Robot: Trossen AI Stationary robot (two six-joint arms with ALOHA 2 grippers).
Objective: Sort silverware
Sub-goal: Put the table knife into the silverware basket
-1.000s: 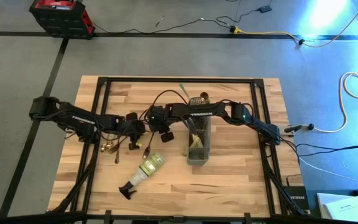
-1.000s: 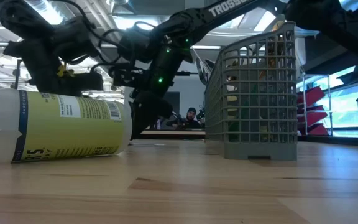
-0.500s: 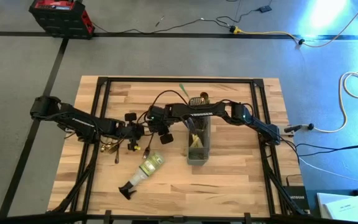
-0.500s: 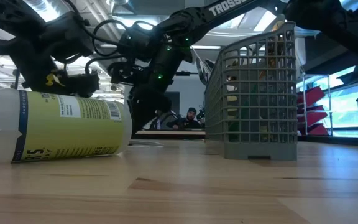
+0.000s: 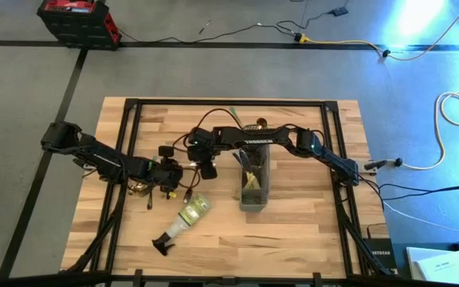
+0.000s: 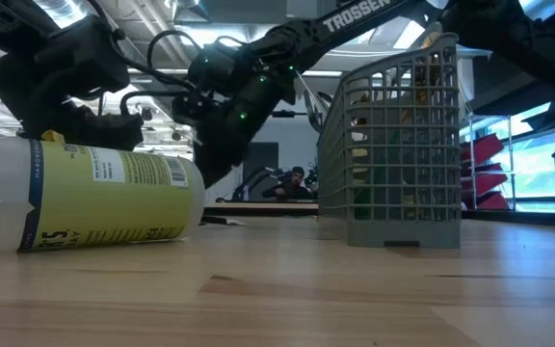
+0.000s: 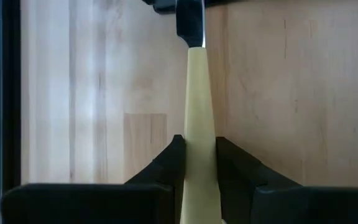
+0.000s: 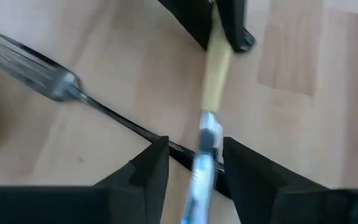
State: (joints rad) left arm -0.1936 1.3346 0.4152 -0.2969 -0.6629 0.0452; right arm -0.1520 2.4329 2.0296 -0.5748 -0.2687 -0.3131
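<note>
Where: left of the grey mesh caddy point(image 5: 253, 179), above the middle of the wooden table point(image 5: 293, 231), the two grippers meet nose to nose.
Piece in play: a cream-handled utensil point(image 7: 199, 143), slim; its metal end point(image 8: 205, 146) runs away from the handle toward the right arm.
Left gripper point(image 7: 197, 158): fingers pinched on the cream handle, one to each side, holding it clear of the table.
Right gripper point(image 8: 194, 163): jaws spread, the metal end lying in the gap between them. Whether either pad touches it I cannot tell.
Long axis: roughly along the line joining the two grippers, so each arm has one end of the same piece.
Which arm is nearer: both are on it; the left has the firm hold, the right only brackets it.
What it turns on, to my eye: this looks like a hand-over, and the right jaws would need to close across the metal end before the left lets go.
Other silverware: a dark fork point(image 8: 55, 74) lies flat on the table under the right gripper; a small gold cluster point(image 5: 139, 189) lies by the left arm; more pieces stand in the caddy.
Clutter: a spray bottle point(image 5: 186, 217) lies on its side just in front of the grippers.
</note>
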